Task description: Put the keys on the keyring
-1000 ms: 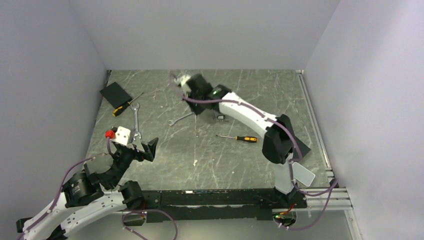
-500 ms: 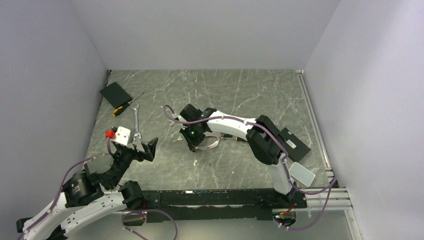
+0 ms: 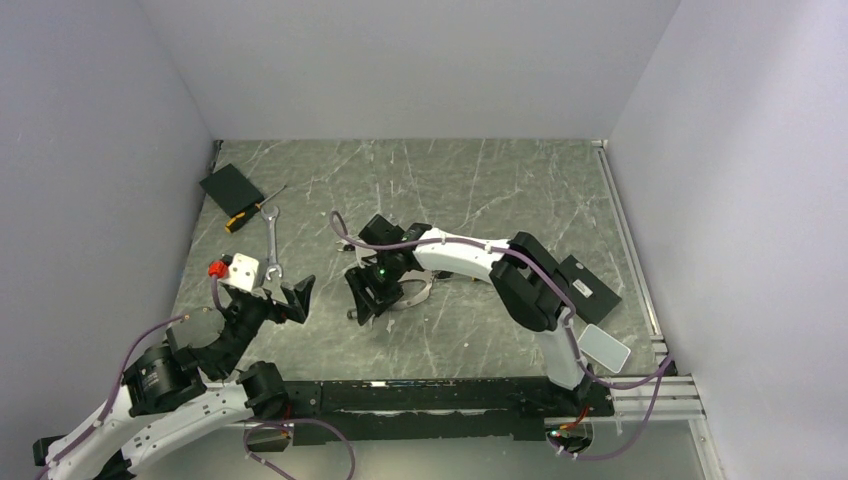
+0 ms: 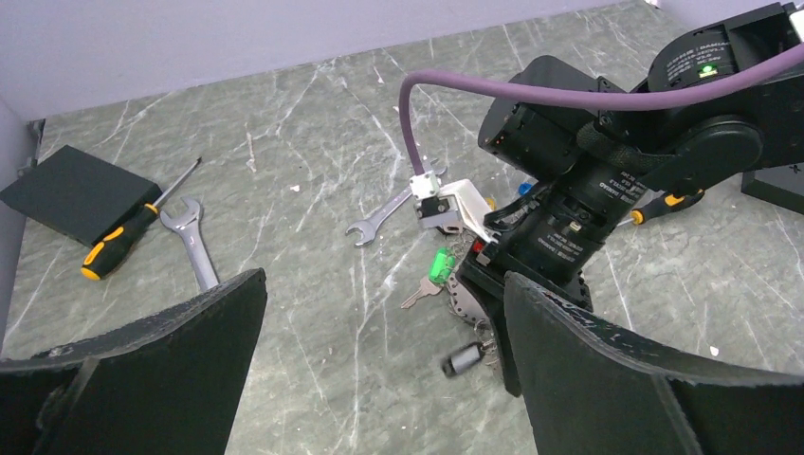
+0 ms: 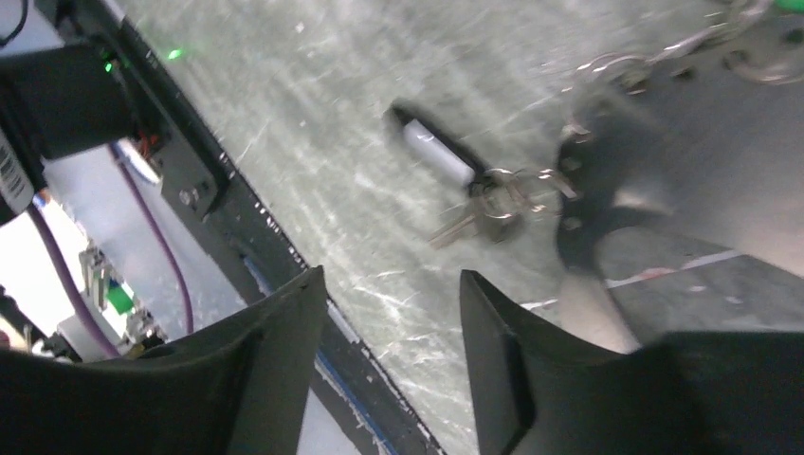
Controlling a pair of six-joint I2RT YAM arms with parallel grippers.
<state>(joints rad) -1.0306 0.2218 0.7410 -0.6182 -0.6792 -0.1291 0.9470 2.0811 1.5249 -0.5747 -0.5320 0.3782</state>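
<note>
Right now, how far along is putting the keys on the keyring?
Done: nothing confirmable. The keys lie bunched on the table by the right claw; whether threaded is unclear. In hand: nothing; it and the left claw are open, empty. Left: the threading.

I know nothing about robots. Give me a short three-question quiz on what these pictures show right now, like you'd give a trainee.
1. True or false: the left gripper is shut tight.
2. In the left wrist view, the key lying out in front of that gripper has a plastic head. Which colour is it? A red, B green, C purple.
3. How many wrenches lie on the table in the left wrist view?

Key: 1 false, its fingers stand wide apart with nothing between them. 2 B. 3 two.
</note>
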